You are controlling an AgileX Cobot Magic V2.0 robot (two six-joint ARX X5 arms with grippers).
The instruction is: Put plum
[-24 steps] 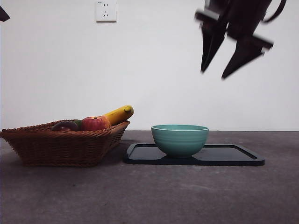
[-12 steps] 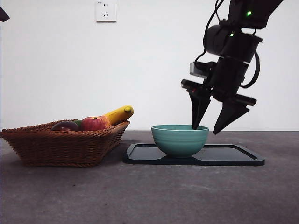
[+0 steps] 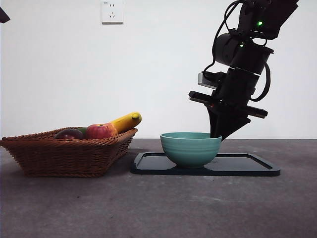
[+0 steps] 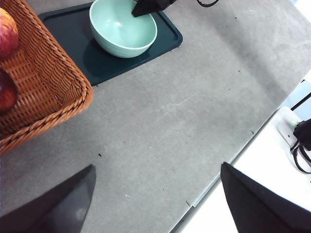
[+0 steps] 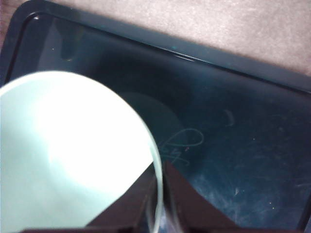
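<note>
We see a grey table (image 3: 158,203), a white wall (image 3: 148,64) and a socket (image 3: 112,11). The wicker basket (image 3: 64,153) holds the plum (image 3: 69,134), an apple (image 3: 100,131) and a banana (image 3: 127,121). The green bowl (image 3: 190,148) sits on a dark tray (image 3: 247,166). Right gripper (image 5: 159,194) is clenched on the bowl's rim, one jaw inside, one outside. Left gripper (image 4: 155,199) hangs spread wide, holding nothing.

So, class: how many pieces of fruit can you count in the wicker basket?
4 visible: the plum leftmost, a green fruit behind it, the apple, then the banana over the basket's right rim. More may be hidden inside.
</note>
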